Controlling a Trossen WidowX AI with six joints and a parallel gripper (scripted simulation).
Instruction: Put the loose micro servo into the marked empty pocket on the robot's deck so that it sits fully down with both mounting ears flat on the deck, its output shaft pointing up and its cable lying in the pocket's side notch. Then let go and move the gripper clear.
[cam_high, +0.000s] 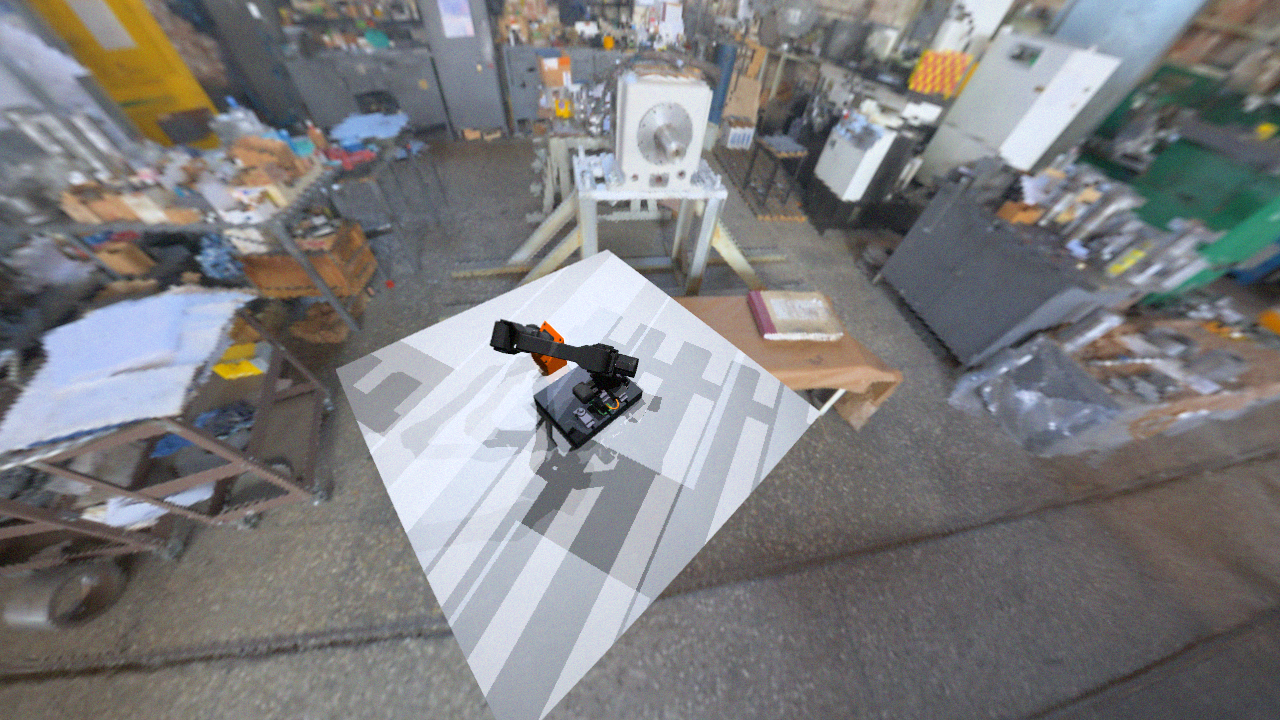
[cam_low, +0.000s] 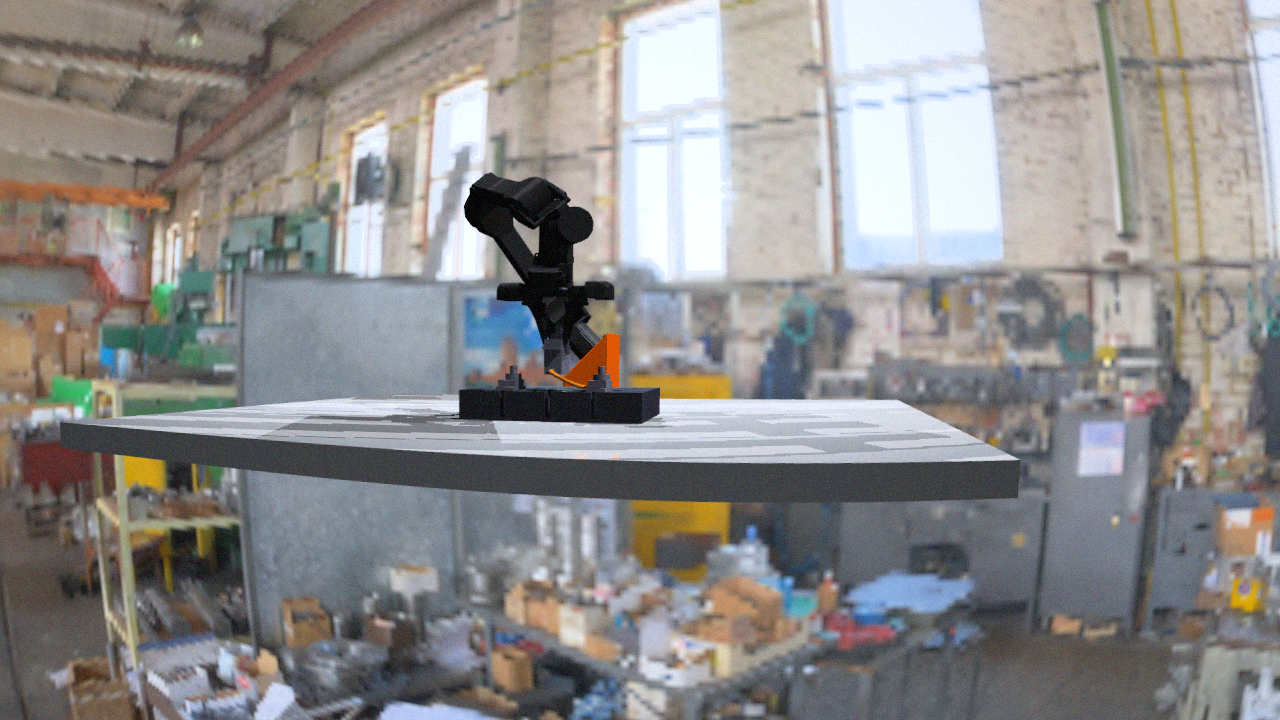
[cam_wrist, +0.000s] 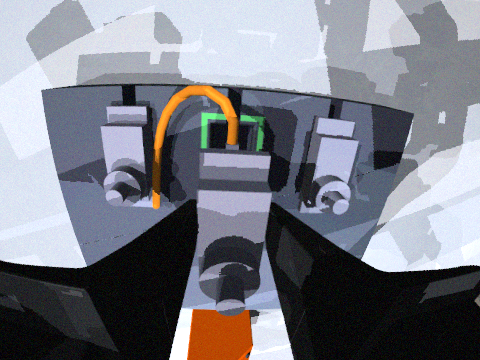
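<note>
Micro servo (cam_wrist: 232, 215) gripped above the deck (cam_wrist: 75, 200) (cam_low: 559, 405) (cam_high: 572, 429), overlapping the marked pocket (cam_wrist: 231, 132) in the wrist view.
The gripper (cam_wrist: 232, 210) is closed on the servo's sides, its long axis running roughly with the green-edged pocket's. The servo's near end lies toward the orange bracket (cam_wrist: 220, 335) (cam_low: 608, 362) (cam_high: 549, 349), its cable end over the opening; the next move probably calls for centring, then lowering. The servo is pale grey, with a round boss and shaft; its orange cable (cam_wrist: 197, 91) (cam_low: 568, 379) arches sideways, not yet in the notch (cam_wrist: 234, 100).
</note>
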